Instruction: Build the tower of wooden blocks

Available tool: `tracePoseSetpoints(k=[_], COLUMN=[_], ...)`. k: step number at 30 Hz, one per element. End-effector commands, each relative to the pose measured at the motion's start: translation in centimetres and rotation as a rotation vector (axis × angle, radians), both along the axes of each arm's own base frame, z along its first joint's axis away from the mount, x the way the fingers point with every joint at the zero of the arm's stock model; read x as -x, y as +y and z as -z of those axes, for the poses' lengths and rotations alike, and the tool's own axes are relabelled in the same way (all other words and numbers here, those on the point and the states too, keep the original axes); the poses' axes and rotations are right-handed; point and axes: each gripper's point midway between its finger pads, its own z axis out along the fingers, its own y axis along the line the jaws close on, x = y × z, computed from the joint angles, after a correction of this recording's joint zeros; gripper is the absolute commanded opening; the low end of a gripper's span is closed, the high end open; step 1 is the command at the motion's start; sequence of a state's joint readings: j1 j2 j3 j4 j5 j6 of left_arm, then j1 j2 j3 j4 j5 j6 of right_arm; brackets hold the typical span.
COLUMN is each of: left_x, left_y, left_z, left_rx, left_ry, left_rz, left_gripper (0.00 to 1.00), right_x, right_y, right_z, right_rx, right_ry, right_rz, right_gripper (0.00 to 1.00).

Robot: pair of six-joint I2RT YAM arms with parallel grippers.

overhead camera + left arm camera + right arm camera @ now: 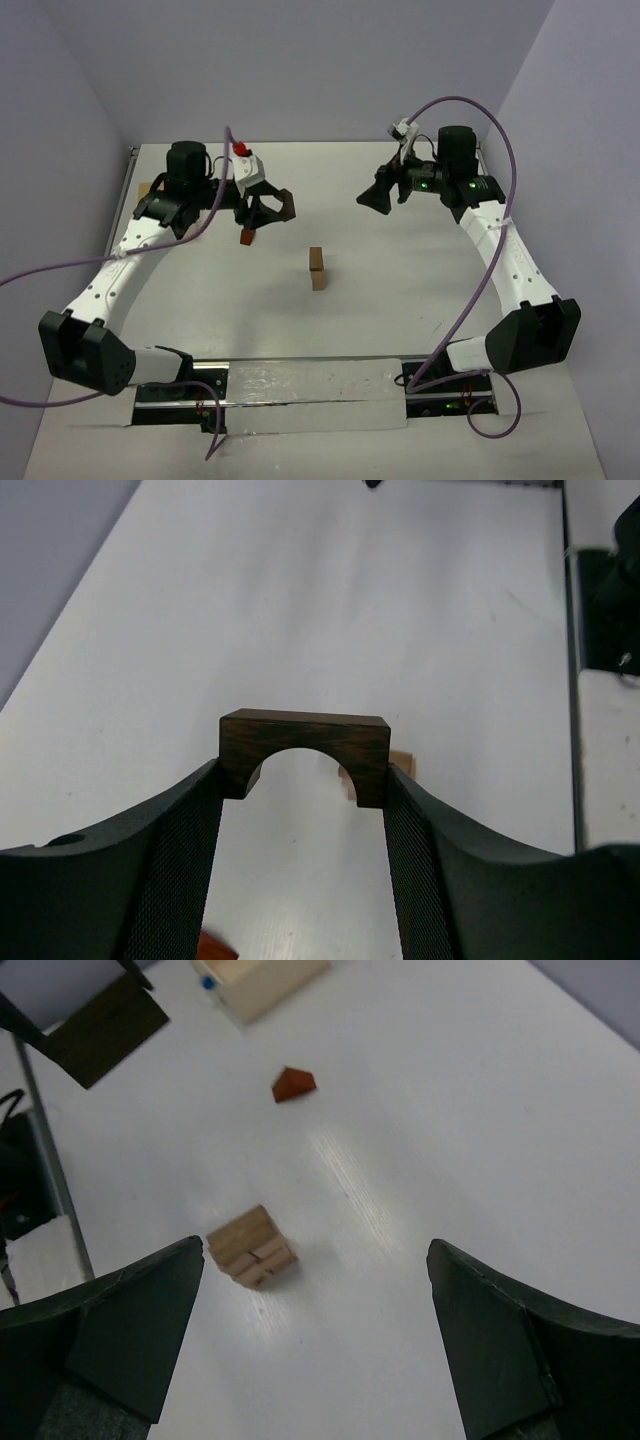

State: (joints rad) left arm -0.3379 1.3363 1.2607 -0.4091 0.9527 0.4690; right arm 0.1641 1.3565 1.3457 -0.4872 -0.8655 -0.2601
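Note:
A dark brown arch block (pixel 304 742) is clamped by its two ends between the fingers of my left gripper (pixel 304 780), held above the table with its opening facing down. From above, this gripper (pixel 268 208) hovers at the back left with the arch (pixel 287 207) at its tips. An orange-brown block (pixel 247 238) lies on the table just below it. The wood block tower (pixel 318 268), a short pale tan stack, stands mid-table and shows in the right wrist view as the stack (pixel 250 1246). My right gripper (pixel 380 195) hangs open and holds nothing, back right of the tower.
A shallow pale wooden tray (pixel 262 980) sits at the far left edge of the table, behind the left arm. The orange-brown block (pixel 294 1084) lies between the tray and the tower. Purple cables loop over both arms.

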Motion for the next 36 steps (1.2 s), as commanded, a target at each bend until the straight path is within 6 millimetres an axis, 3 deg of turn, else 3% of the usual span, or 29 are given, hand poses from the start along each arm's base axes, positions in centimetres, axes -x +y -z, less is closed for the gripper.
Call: tracePoseSetpoints(k=[1, 5, 9, 13, 21, 28, 36], left_x=[1.4, 2.8, 4.0, 5.5, 7.0, 7.0, 6.8], left_y=[-1.5, -2.8, -3.4, -4.2, -4.6, -4.9, -5.3], left_z=[-4.9, -7.2, -7.9, -8.1, -8.3, -8.3, -8.0], left_rx=[0.211, 0.274, 0.283, 0.266, 0.262, 0.271, 0.278], left_ry=[0.072, 0.097, 0.064, -0.024, -0.086, -0.061, -0.034], left_rz=[0.018, 0.056, 0.079, 0.111, 0.138, 0.13, 0.138], left_gripper=[0.0, 0.0, 0.0, 0.0, 0.0, 0.0, 0.0], right_x=[3.6, 6.1, 8.0, 9.8, 10.7, 11.3, 11.1], right_y=[4.8, 8.0, 9.8, 10.9, 11.1, 10.8, 10.5], right_z=[-6.6, -8.3, -9.5, -9.3, -8.9, -9.0, -9.2], right_rx=[-0.153, -0.193, -0.222, -0.221, -0.208, -0.195, -0.165], right_ry=[-0.201, -0.245, -0.266, -0.267, -0.25, -0.266, -0.307], right_rz=[-0.22, -0.337, -0.407, -0.467, -0.492, -0.514, -0.499], right_gripper=[1.0, 1.0, 1.0, 1.0, 1.0, 0.99, 0.89])
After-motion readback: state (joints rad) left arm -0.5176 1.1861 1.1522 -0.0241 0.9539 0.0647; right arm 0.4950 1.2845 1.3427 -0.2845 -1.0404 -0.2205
